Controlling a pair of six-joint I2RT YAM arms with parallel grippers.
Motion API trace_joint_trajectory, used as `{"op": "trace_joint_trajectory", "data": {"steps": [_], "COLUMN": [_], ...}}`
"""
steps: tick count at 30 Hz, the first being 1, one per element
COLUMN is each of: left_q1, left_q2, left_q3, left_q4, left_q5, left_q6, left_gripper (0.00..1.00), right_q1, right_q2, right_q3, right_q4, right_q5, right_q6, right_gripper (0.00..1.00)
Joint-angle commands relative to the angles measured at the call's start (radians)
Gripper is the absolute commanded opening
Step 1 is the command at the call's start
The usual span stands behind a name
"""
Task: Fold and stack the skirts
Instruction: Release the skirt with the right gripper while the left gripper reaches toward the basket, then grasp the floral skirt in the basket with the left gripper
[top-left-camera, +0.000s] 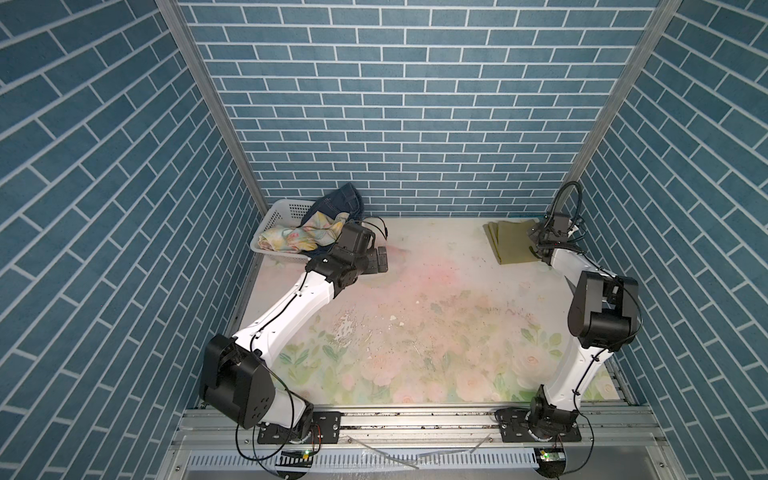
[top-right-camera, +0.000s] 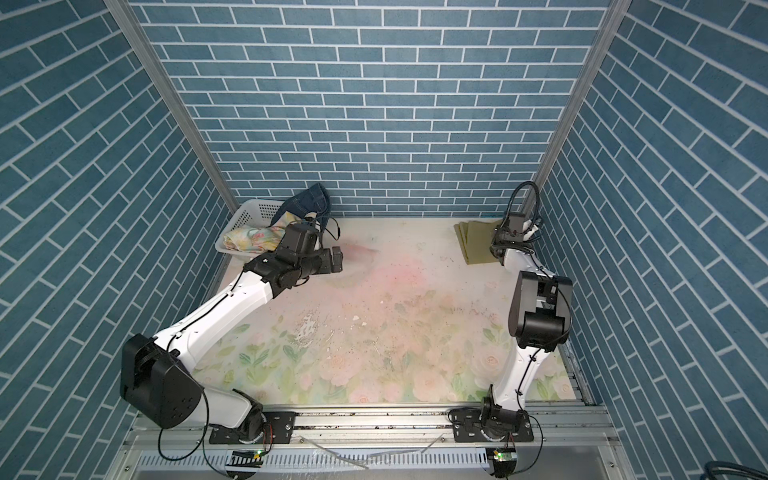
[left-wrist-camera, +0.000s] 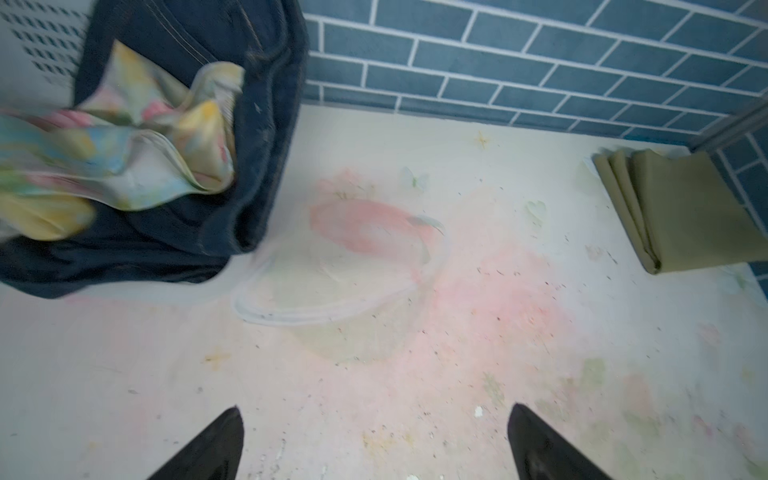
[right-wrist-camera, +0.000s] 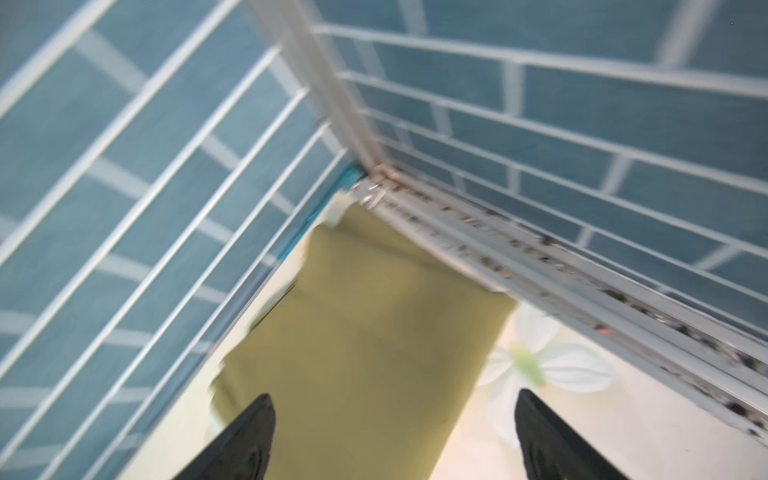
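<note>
The olive-green skirt (top-left-camera: 511, 245) is lying folded into a flat rectangle at the far right corner of the table (top-left-camera: 415, 291), close against the walls. One garment of three is therefore reading as finished and placed as the base of the stack. The pastel floral skirt (top-left-camera: 291, 237) is sitting crumpled on top of the dark denim skirt (top-left-camera: 337, 200) in the white perforated basket (top-left-camera: 286, 208) at the far left corner, with the denim spilling over the basket's right rim. The right gripper (right-wrist-camera: 395, 395) is hovering just above the olive-green skirt, its jaws spread and nothing between them. The left gripper (left-wrist-camera: 374, 411) is hanging over bare table just right of the basket, its jaws likewise spread wide and empty. The step in hand appears to be the switch from the first skirt to fetching the second. The next move is calling for the left arm to reach over the basket and pinch the floral skirt alone by an edge, without dragging the denim. It would then draw the skirt to the open middle of the table, where both arms can spread it flat.
</note>
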Motion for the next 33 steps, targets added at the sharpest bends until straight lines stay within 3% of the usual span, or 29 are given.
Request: {"op": "trace_joint_trajectory", "data": {"steps": [1, 5, 10, 18, 25, 33], "left_q1": [0.046, 0.141, 0.307, 0.427, 0.422, 0.425], "left_q2": [0.048, 0.109, 0.176, 0.326, 0.451, 0.601], "left_q3": [0.063, 0.157, 0.227, 0.382, 0.489, 0.687], "left_q4": [-0.093, -0.160, -0.180, -0.202, -0.167, -0.275], "left_q5": [-0.160, -0.169, -0.041, 0.023, 0.102, -0.017], "left_q6": [0.041, 0.012, -0.043, -0.046, -0.009, 0.032], "left_gripper": [1.00, 1.00, 0.99, 0.99, 0.94, 0.93], "right_q1": [0.103, 0.214, 0.359, 0.580, 0.631, 0.632], "right_q2": [-0.067, -0.101, -0.110, -0.084, -0.068, -0.053], "right_q3": [-0.081, -0.129, -0.196, -0.204, -0.215, -0.179], "right_q4": [0.058, 0.044, 0.129, 0.194, 0.285, 0.285], "right_q5": [-0.141, -0.256, -0.349, -0.258, -0.319, -0.350], "right_q6": [-0.252, -0.390, -0.527, -0.726, -0.645, -0.634], "right_gripper": [0.88, 0.86, 0.85, 0.82, 0.76, 0.75]}}
